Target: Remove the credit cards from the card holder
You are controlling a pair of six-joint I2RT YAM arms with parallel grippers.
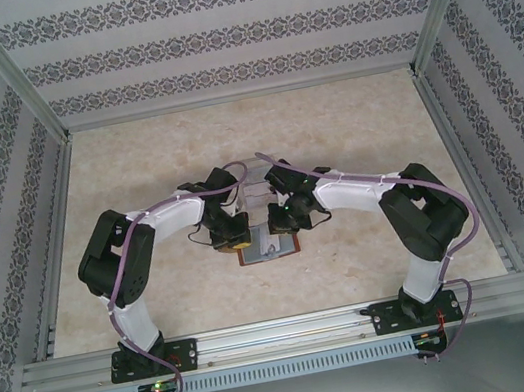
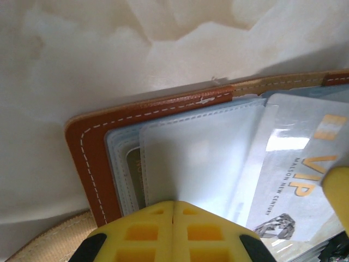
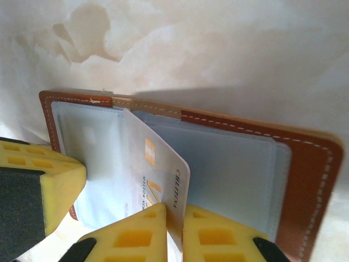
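Your right gripper [image 3: 174,225] is closing on the whitish VIP card [image 3: 155,164], which tilts up from the open card holder [image 3: 305,164] on the table [image 1: 350,119]. Your left gripper [image 2: 173,218], fingers pressed together, seems to pin the other leaf. Pull the card straight out and press firmly on the left, or the holder likely lifts too.

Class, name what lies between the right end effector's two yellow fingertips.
The edge of a whitish credit card, standing in the open card holder; seen in the right wrist view.
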